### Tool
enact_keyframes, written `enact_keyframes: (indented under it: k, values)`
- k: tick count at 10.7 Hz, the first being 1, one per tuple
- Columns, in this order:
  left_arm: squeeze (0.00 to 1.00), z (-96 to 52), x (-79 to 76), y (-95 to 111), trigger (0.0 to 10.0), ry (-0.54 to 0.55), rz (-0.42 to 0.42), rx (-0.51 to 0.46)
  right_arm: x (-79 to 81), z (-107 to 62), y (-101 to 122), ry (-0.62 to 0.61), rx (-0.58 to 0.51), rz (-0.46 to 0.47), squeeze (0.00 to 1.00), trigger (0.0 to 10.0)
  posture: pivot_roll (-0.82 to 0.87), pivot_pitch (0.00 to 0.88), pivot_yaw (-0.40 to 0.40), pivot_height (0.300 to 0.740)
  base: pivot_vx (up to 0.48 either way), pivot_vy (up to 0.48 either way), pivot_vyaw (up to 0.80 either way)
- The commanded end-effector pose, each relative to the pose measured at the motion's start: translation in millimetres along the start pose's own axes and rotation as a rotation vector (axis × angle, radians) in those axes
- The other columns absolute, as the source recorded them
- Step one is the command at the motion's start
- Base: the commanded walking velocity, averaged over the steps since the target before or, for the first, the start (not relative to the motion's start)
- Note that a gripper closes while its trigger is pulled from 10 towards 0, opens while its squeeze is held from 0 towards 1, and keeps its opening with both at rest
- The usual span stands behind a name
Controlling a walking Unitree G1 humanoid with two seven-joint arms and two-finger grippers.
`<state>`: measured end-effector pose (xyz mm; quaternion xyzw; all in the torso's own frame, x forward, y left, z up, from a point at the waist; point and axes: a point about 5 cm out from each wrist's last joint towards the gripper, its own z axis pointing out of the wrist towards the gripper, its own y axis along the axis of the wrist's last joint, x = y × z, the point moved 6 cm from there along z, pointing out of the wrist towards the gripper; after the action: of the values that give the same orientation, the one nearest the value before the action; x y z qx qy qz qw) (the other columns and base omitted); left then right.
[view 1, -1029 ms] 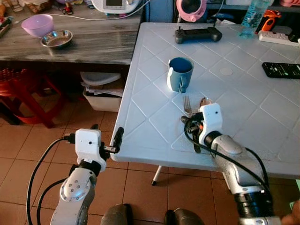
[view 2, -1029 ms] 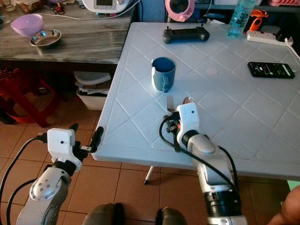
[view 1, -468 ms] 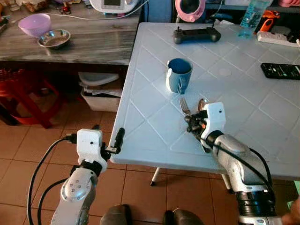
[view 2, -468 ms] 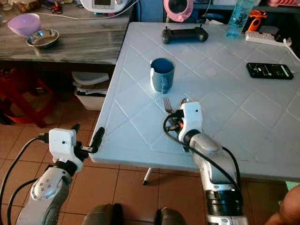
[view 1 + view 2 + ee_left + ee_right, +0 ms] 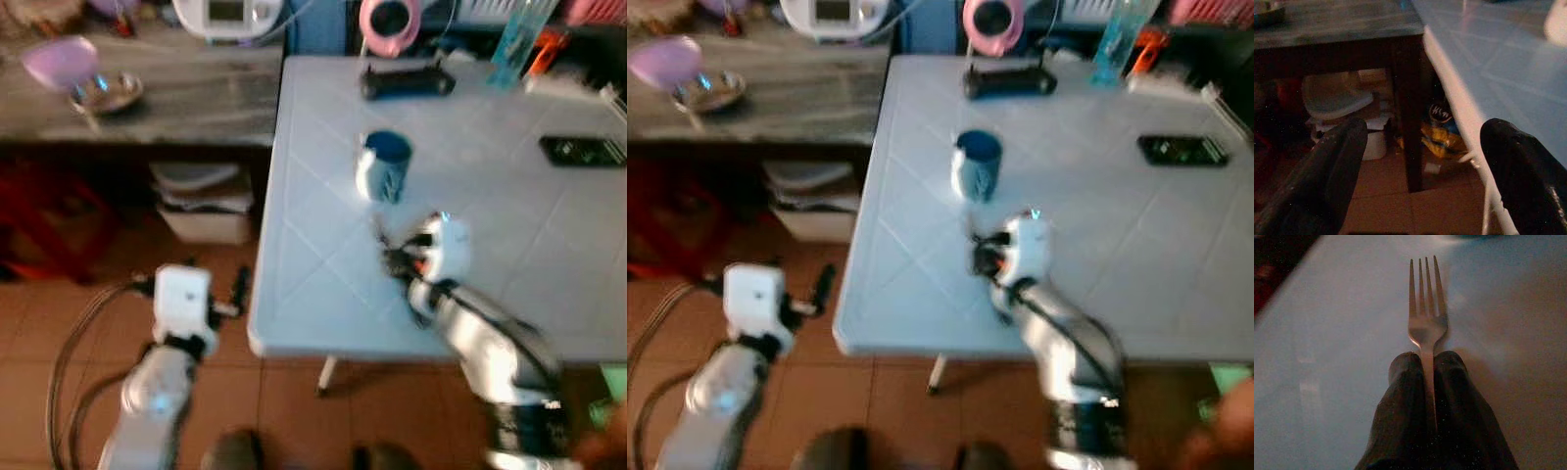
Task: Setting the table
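Now, blurred head views over a white plastic bench (image 5: 323, 264) with a diamond-pattern top. Right hand (image 5: 1426, 363) above the near middle of the bench, both black fingers (image 5: 1400, 396) pressed tight on the handle of a silver metal fork (image 5: 1425, 318). Fork prongs pointing away from the hand, out over the white surface, toward the far side. Just beyond the hand, a blue mug (image 5: 384, 166), upright on the bench, apart from the fork. Cannot tell from the blur whether the fork touches the bench top.

Left hand (image 5: 1422, 147) off the left edge of the bench, over the tiled brown floor (image 5: 59, 304), fingers spread wide with nothing between them. Seen past those fingers: the pale bench rim, a dark bench leg and a white plastic tub (image 5: 1339, 100) underneath.

At the far edge of the white bench, a black game controller (image 5: 407, 83). Farther right, a black phone (image 5: 1182, 149) lying flat. Behind them, a clear blue plastic bottle (image 5: 514, 44) and a pink round object (image 5: 389, 20), too smeared to identify.

To the left, a dark wooden bench (image 5: 186, 93) carrying a lilac plastic bowl (image 5: 61, 61) and, just beside it, a small steel bowl (image 5: 110, 93). White appliance (image 5: 835, 12) at its far edge.
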<state>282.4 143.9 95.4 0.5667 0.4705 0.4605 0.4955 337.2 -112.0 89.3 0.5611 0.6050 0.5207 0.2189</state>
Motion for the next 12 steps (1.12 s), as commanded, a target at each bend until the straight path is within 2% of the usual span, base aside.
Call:
enact_keyframes:
  k: [1,3,5,6,10,12]
  values:
    - [0.00,0.7,1.0,2,10.0,0.012,0.016,-0.015,5.0,3.0,-14,0.011,0.052,0.033,0.00,0.0,0.00,0.103,0.021,0.740,0.000,0.480,0.00]
    - [0.00,1.8,-1.4,3,10.0,0.005,0.033,-0.028,8.4,3.2,1,0.018,-0.018,0.023,0.00,0.0,0.00,0.094,0.018,0.740,0.000,0.459,0.00]
    - [0.00,2.3,2.5,1,10.0,0.038,0.039,-0.030,21.2,0.3,17,0.050,-0.133,-0.079,0.00,0.0,-0.01,0.083,0.022,0.740,0.000,0.443,0.00]
    - [0.00,4.2,2.3,3,10.0,0.044,0.039,-0.041,18.9,-0.1,21,0.024,-0.159,-0.095,0.00,0.0,-0.01,0.080,0.023,0.740,0.000,0.420,0.00]
    - [0.00,14.2,2.9,14,10.0,0.040,0.062,-0.085,-1.0,-1.1,47,-0.080,-0.282,-0.168,0.00,0.0,-0.01,0.075,0.028,0.740,0.328,0.348,0.00]
    - [0.00,15.6,2.4,15,10.0,0.037,0.066,-0.093,-6.3,-2.2,51,-0.102,-0.304,-0.170,0.00,0.0,-0.01,0.072,0.027,0.740,0.362,0.315,0.00]
